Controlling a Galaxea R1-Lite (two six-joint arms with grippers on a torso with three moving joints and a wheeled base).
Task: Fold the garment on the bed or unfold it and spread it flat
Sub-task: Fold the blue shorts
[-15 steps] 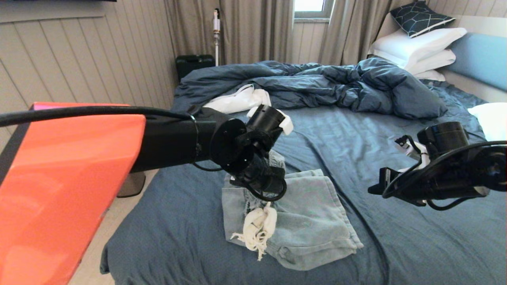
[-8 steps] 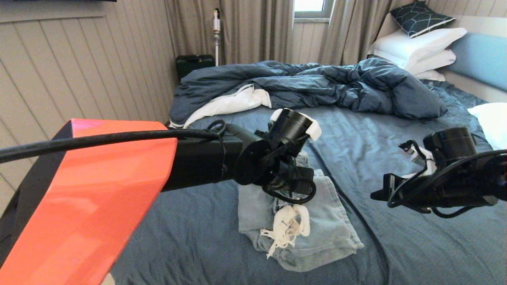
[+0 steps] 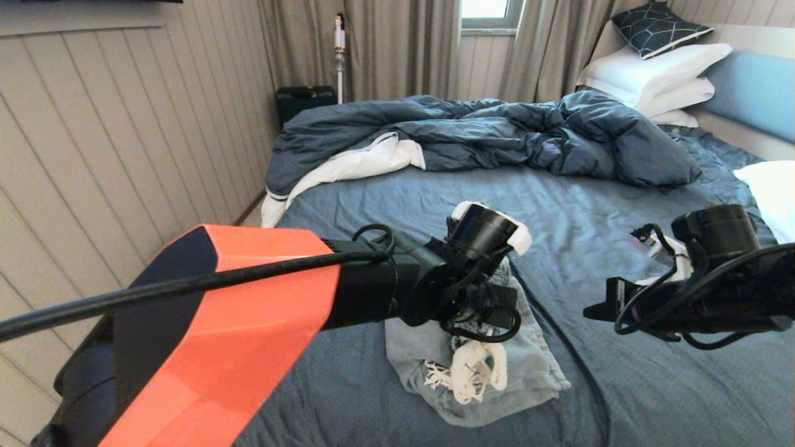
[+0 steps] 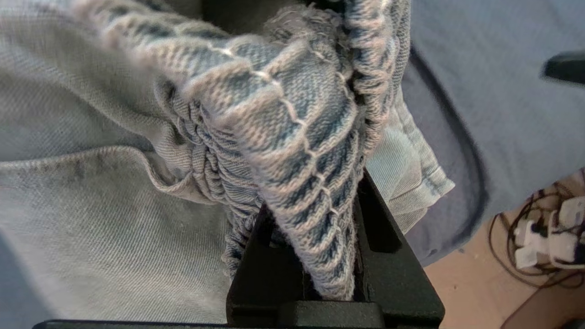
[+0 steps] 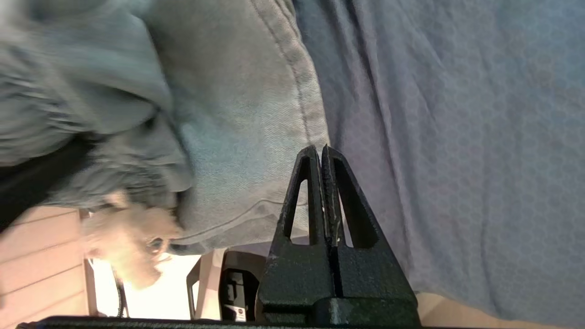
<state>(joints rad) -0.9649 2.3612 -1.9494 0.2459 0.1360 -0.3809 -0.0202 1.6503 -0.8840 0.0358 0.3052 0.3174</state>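
The garment [image 3: 531, 363], pale blue denim-look shorts, lies bunched near the front of the bed [image 3: 608, 205], its white frayed drawstring [image 3: 475, 369] heaped on top. My left gripper [image 3: 490, 310] hangs just above it, fingers hidden behind the wrist in the head view. In the left wrist view the left gripper [image 4: 315, 205] is shut on the gathered elastic waistband [image 4: 292, 137], which is lifted and draped over the black fingers [image 4: 379, 219]. My right gripper [image 3: 599, 307] hovers to the right of the shorts. In its own view the right gripper [image 5: 320, 153] is shut on nothing, above the shorts' hem [image 5: 256, 137].
A rumpled dark blue duvet [image 3: 497, 133] with white lining [image 3: 354, 164] covers the far half of the bed. White pillows [image 3: 658, 74] are stacked at the headboard [image 3: 754, 87], another pillow [image 3: 770, 186] at the right edge. The panelled wall [image 3: 124, 155] runs close on the left.
My left arm has swung to the right and nearer, carrying the waistband with it. The shorts' left part and the drawstring have followed, bunching up. The right arm has shifted slightly.
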